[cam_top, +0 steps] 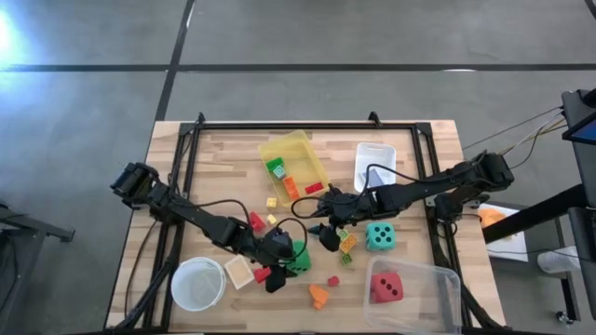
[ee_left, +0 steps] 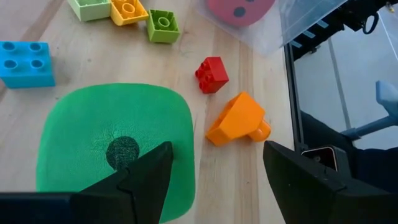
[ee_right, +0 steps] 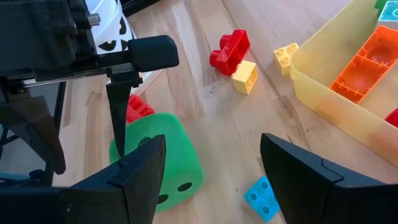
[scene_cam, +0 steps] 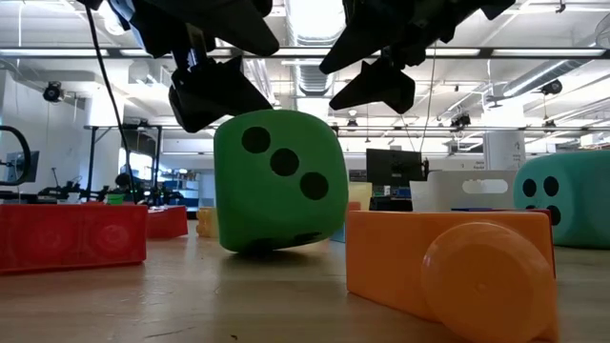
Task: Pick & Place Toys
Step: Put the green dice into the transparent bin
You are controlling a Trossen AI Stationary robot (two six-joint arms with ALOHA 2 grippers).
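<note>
Green die: [cam_top: 298, 258] soft-looking, rounded cube with black dots, sitting on the wooden table [cam_top: 419, 163] near its front middle; three dots face the low camera.
Left gripper: [cam_top: 277, 253] hangs just above the green die, fingers apart, nothing between them; one finger shows over the die's top face in its wrist view.
Right gripper: [cam_top: 328, 233] hovers over the table's middle, between the green die and the yellow bin, fingers apart and empty.
Clear bin: [cam_top: 438, 279] see-through plastic, at the front right corner; holds the pink-red die [cam_top: 386, 287], dotted like the others.
Yellow bin: [cam_top: 303, 149] translucent yellow tray at the back middle; holds an orange block [cam_top: 291, 186], a green block [cam_top: 277, 168] and a red one at its near end.
White bin: [cam_top: 374, 166] rectangular, right of the yellow bin; contents cannot be told.
White bowl: [cam_top: 197, 284] round, smooth, at the front left.
Teal die: [cam_top: 379, 236] on the table right of the right gripper, apart from it.
Loose blocks: studded hard plastic; a small red block [ee_left: 211, 74] and an orange block with a round peg [ee_left: 239, 119] lie just beside the green die, a blue four-stud block [ee_left: 25, 63] near it, and a red piece [ee_right: 230, 48] touching a yellow block [ee_right: 245, 77] toward the yellow bin.
</note>
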